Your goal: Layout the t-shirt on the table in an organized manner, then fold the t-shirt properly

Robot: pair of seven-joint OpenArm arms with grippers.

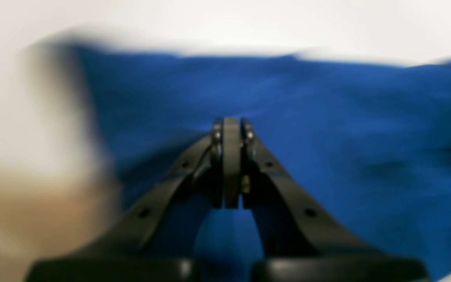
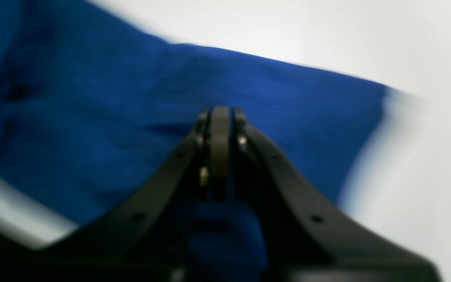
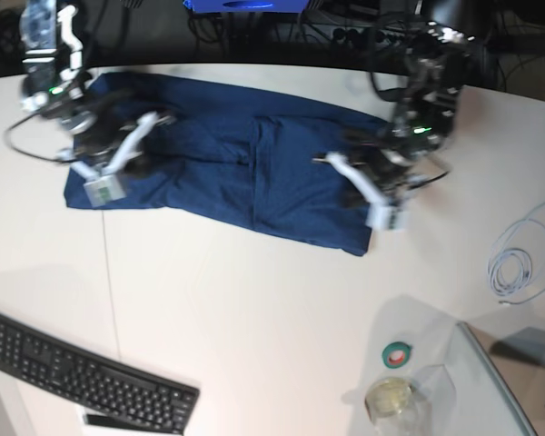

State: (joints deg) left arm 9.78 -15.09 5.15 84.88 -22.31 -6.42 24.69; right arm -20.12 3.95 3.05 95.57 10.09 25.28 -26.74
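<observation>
Two arms: both reach in from the far side, one over each end of the cloth.
Keyboard (image 3: pixel 86 380): black, at the near left corner of the table (image 3: pixel 254 309), well apart from the cloth.
Right gripper (image 3: pixel 100 182): on the left of the base view, low over the left end of the t-shirt (image 3: pixel 245 182); in its wrist view the jaws stand nearly together with blue fabric showing behind them, and whether cloth is pinched cannot be told through the blur.
T-shirt: dark blue, spread lengthwise across the far half of the white table, lying in flat folded layers with a crease near the middle.
Left gripper (image 3: pixel 381 209): on the right of the base view, over the right end of the t-shirt near its near edge; jaws pressed together, nothing seen held.
Tape roll (image 3: pixel 398 354): green and red, near right.
Cup (image 3: pixel 391 400): clear, just nearer than the roll.
Cable coil (image 3: pixel 522 263): pale, at the right edge.
</observation>
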